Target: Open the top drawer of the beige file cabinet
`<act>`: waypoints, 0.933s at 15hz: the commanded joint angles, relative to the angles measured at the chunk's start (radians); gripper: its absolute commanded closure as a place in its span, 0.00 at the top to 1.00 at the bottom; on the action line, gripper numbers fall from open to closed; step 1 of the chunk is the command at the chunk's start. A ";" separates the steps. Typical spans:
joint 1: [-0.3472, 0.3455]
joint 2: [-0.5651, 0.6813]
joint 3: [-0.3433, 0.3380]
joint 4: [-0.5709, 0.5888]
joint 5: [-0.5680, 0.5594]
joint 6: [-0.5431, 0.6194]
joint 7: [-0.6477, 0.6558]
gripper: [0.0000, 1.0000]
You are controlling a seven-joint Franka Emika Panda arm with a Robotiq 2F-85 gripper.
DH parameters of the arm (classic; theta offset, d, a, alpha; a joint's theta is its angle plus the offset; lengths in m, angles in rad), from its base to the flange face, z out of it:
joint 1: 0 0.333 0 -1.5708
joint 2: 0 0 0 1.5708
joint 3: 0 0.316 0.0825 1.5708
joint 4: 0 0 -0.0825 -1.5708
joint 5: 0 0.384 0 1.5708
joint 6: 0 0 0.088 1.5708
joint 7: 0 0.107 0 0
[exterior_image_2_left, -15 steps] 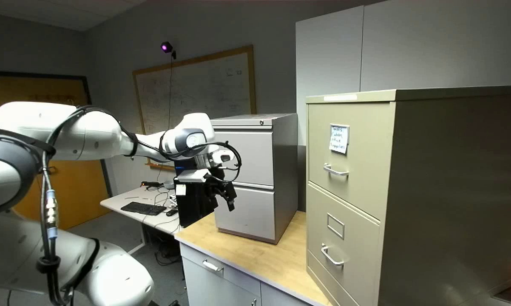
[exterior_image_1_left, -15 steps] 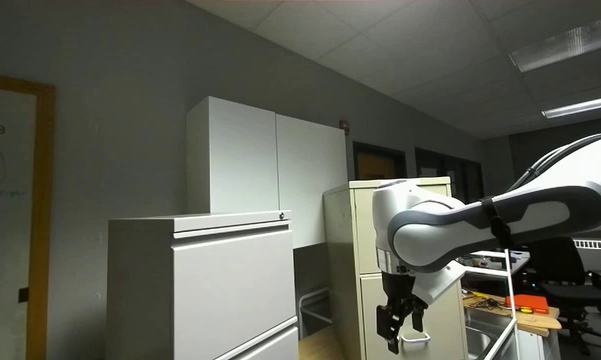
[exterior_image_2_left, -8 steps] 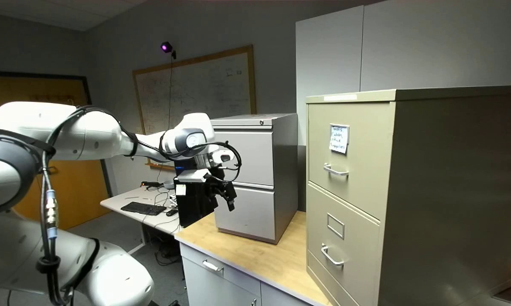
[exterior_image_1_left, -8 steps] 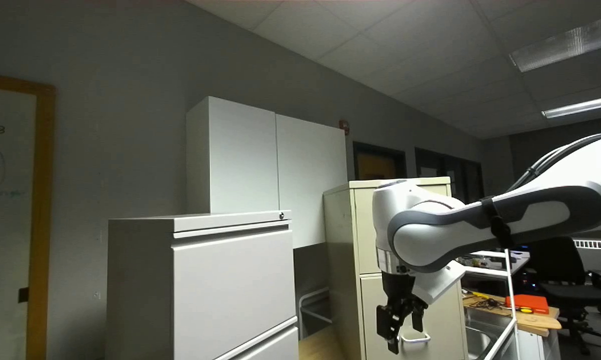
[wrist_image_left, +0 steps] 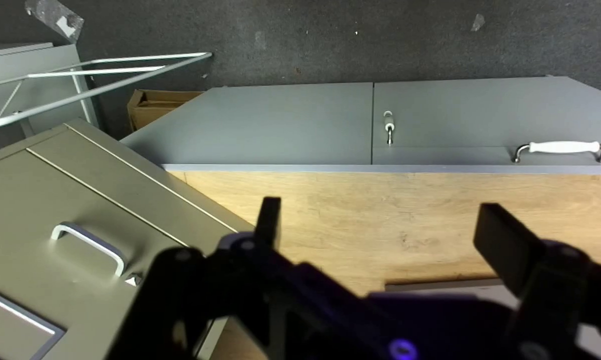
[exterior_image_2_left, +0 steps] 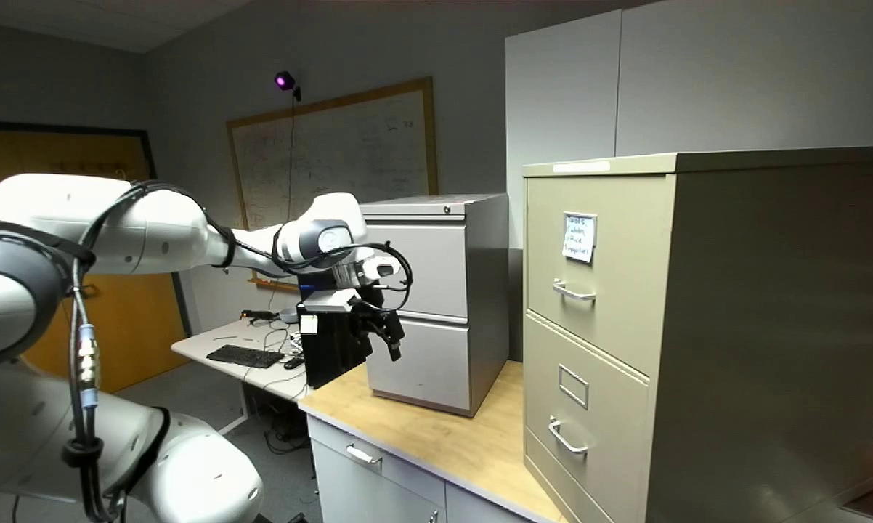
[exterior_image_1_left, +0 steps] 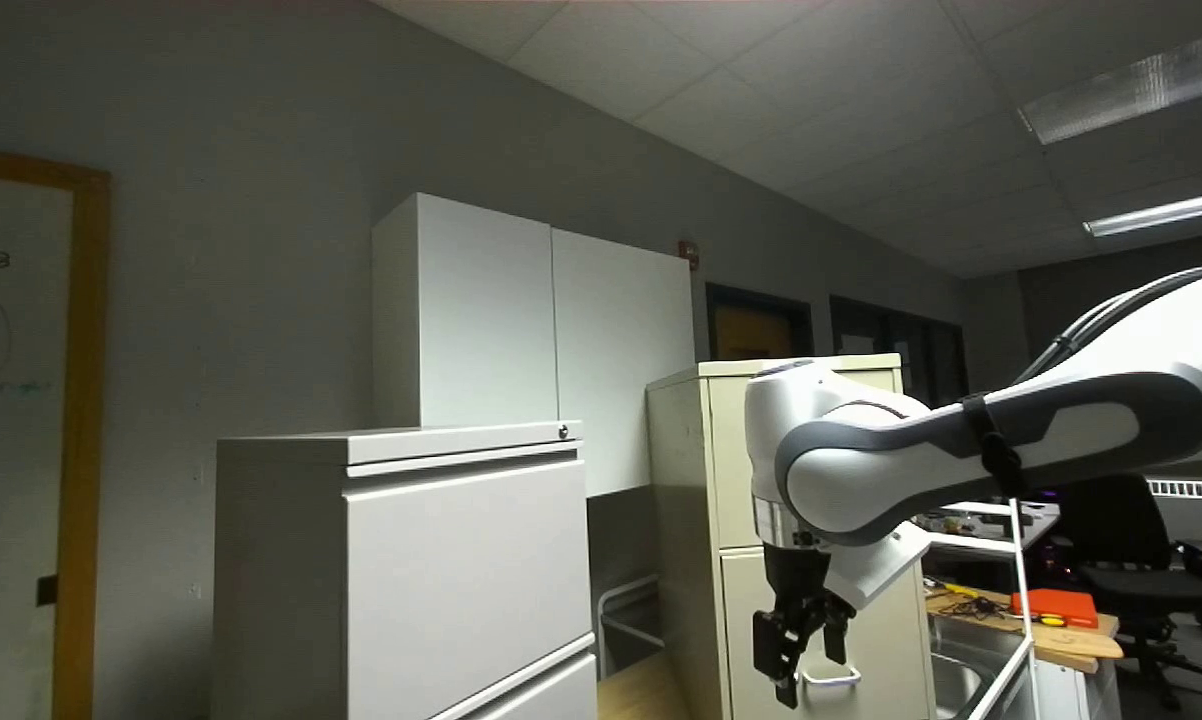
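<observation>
The beige file cabinet [exterior_image_2_left: 778, 305] stands at the right in an exterior view. Its top drawer [exterior_image_2_left: 629, 254] is shut flush, with a metal handle [exterior_image_2_left: 574, 291] below a label holder with a handwritten note [exterior_image_2_left: 579, 237]. In an exterior view the arm partly hides the top drawer [exterior_image_1_left: 729, 460]. My gripper [exterior_image_1_left: 809, 668] is open and empty, pointing down. It is apart from the cabinet, to its left in an exterior view [exterior_image_2_left: 389, 345]. In the wrist view the open fingers [wrist_image_left: 380, 215] are above the counter; a lower drawer's handle [wrist_image_left: 88, 245] shows at left, and the top drawer's handle is not visible.
A white-grey cabinet [exterior_image_2_left: 422, 269] stands on the wooden counter [exterior_image_2_left: 422, 436] close behind the gripper. White cupboards [exterior_image_1_left: 621, 350] are at the wall. White tubing [wrist_image_left: 130, 75] stands past the beige cabinet. Counter doors have a protruding handle [wrist_image_left: 563, 147]. A desk [exterior_image_2_left: 226, 349] is further back.
</observation>
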 commanded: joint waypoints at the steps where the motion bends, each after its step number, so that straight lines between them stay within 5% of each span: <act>1: 0.000 0.007 -0.001 0.007 -0.013 0.009 0.021 1.00; 9: -0.122 0.032 0.064 0.041 -0.172 0.284 0.287 1.00; 14: -0.233 0.037 0.030 0.108 -0.169 0.407 0.403 1.00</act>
